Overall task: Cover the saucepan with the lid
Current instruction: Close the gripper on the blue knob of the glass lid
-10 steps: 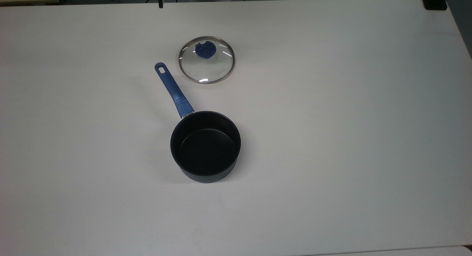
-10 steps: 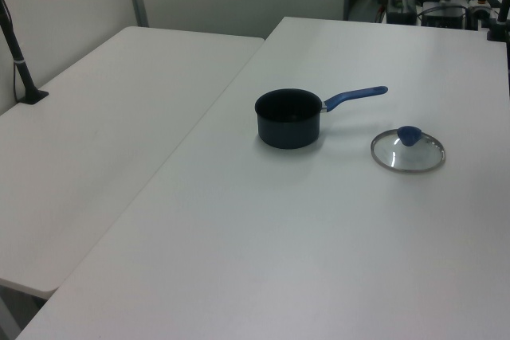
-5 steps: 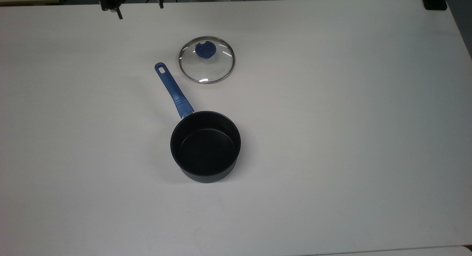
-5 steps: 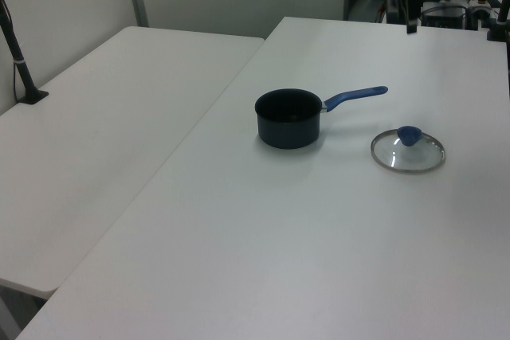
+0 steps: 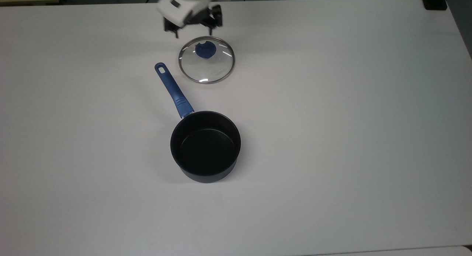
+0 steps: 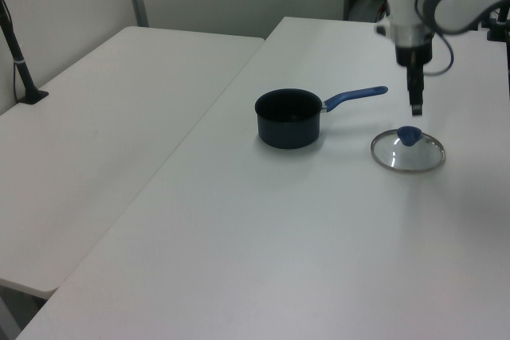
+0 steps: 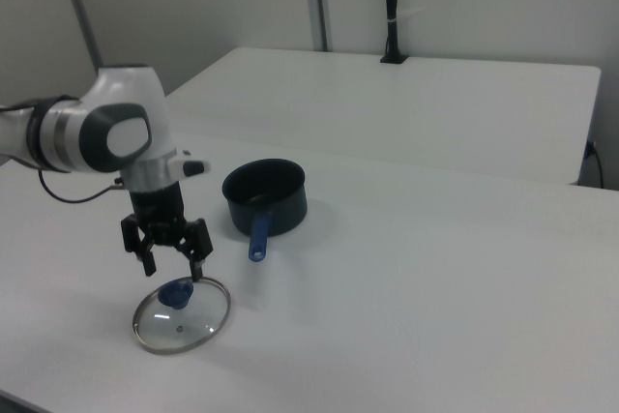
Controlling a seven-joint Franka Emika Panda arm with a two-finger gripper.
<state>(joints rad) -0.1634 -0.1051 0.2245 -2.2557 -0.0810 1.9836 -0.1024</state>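
One saucepan (image 5: 205,147) stands upright on the white surface (image 5: 332,138), mouth open and empty. Its long blue handle (image 5: 173,90) gives it its long axis: in the top view the handle runs from the pan's upper left rim up and to the left, with the hole at its end at the far tip. In the left view the handle (image 6: 355,97) points right; in the right view it (image 7: 259,237) points toward the camera.

One lid (image 5: 206,59) lies flat on the surface, knob up, well apart from the pan's bowl and just beside the handle's far end, to the top view's right of it. Lid and handle do not touch.

One tool (image 5: 193,29) hangs above the surface near the lid's far edge in the top view. In the right view the tool (image 7: 172,260) is just over the blue knob (image 7: 176,292), its two fingers (image 7: 196,260) spread wide, pointing down and holding nothing. In the left view the tool (image 6: 415,107) sits a little above the knob, clear of it.

The surface is broad and bare all round the pan and lid, and the pan sits far from every edge, the lid nearer the top view's top edge. A second white table (image 6: 103,133) adjoins it on the left view's left.
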